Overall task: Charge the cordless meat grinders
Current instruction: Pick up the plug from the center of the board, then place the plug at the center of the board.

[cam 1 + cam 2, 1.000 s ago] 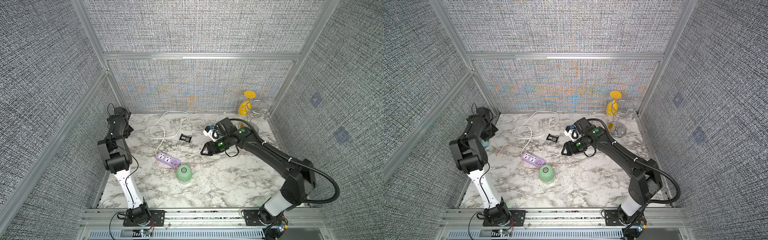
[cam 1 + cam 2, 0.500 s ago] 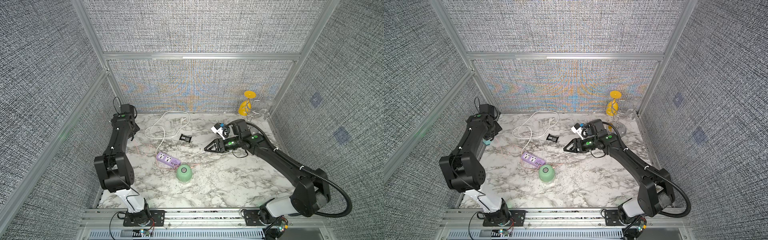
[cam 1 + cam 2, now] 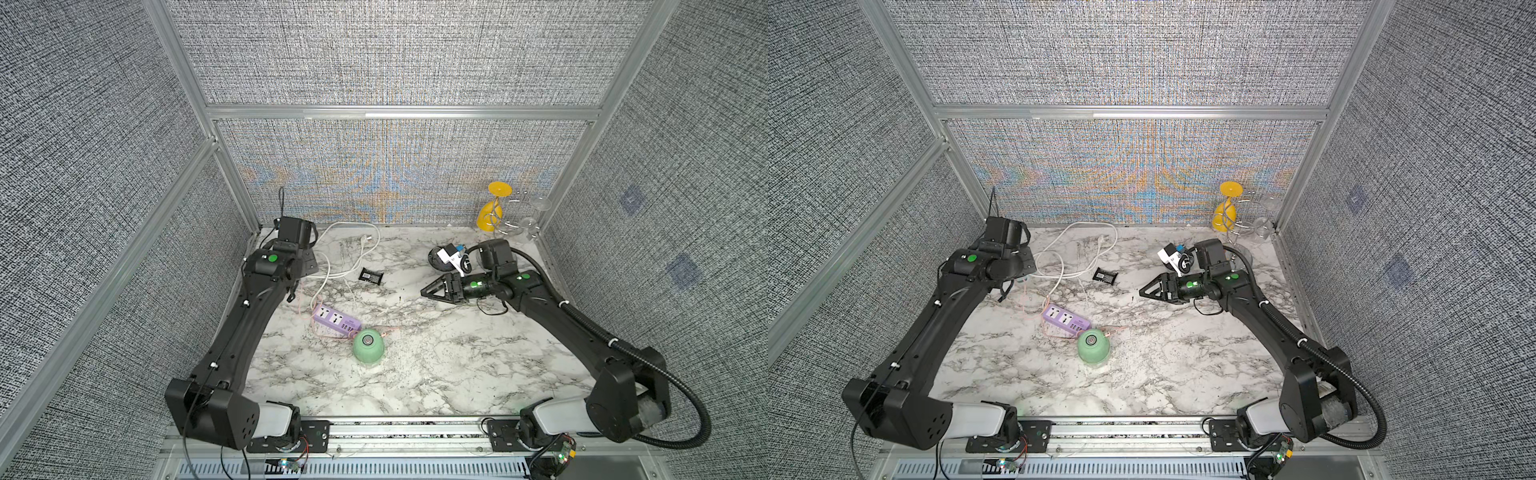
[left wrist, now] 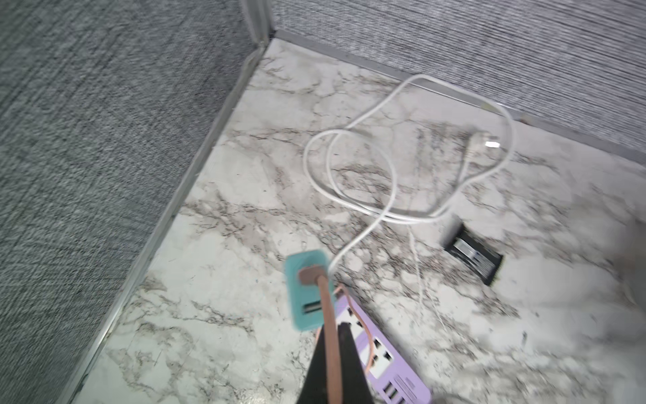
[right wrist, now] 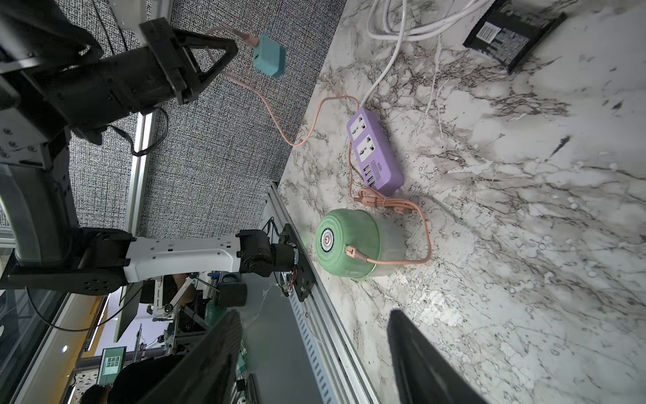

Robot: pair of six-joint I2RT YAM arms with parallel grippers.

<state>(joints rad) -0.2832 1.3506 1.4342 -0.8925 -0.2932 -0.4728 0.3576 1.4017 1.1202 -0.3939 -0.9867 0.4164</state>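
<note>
Holding pink charging cable (image 5: 272,115) aloft near the marble bench's (image 3: 457,365) back left corner: left gripper (image 5: 233,45) is clamping it.
Teal square plug adapter (image 5: 268,56) is dangling from the cable end. Mint-green dome-shaped meat grinder (image 3: 368,344) is sitting front of centre, cable plugged in, just beside purple power strip (image 3: 334,323). Empty right gripper (image 3: 428,290) is hovering, jaws apart.

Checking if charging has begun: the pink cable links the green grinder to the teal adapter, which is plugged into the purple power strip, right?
Not plugged in: the right wrist view shows the teal adapter hanging clear of the purple power strip, on the pink cable the left claw grips. The rest holds.
</note>
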